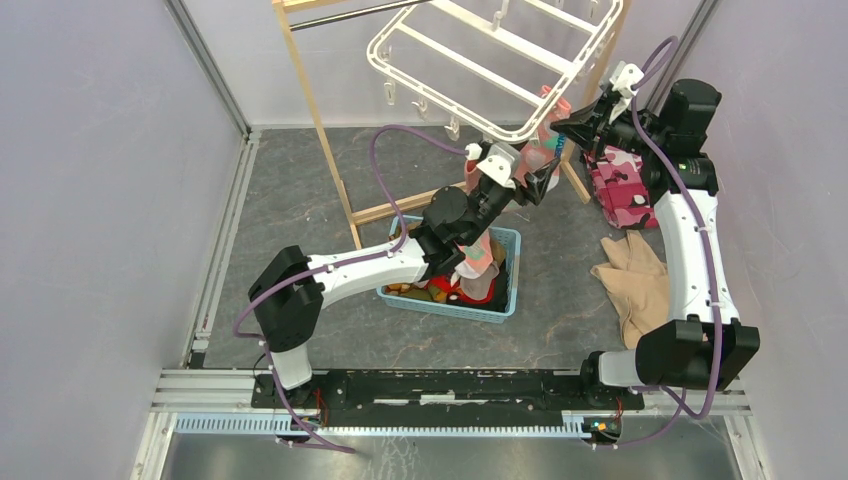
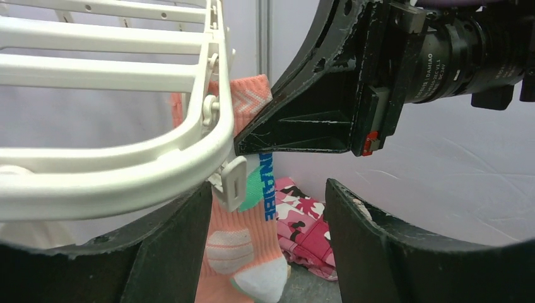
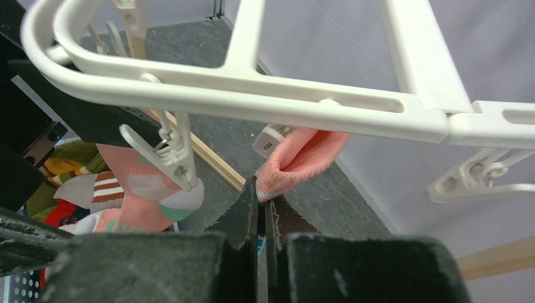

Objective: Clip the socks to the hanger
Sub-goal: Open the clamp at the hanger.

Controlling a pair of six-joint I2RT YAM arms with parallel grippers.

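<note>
salmon-pink sock (image 2: 240, 246) hangs at hanger (image 2: 126, 158) rim corner, long axis vertical, toe down, free air below, right claw (image 3: 260, 199) clenched on cuff, left claw (image 2: 268, 189) released, straddling sock under rim

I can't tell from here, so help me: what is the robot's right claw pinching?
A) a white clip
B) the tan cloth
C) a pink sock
C: the right gripper has its fingers shut on the edge of the pink sock, just under the white rack.
</note>
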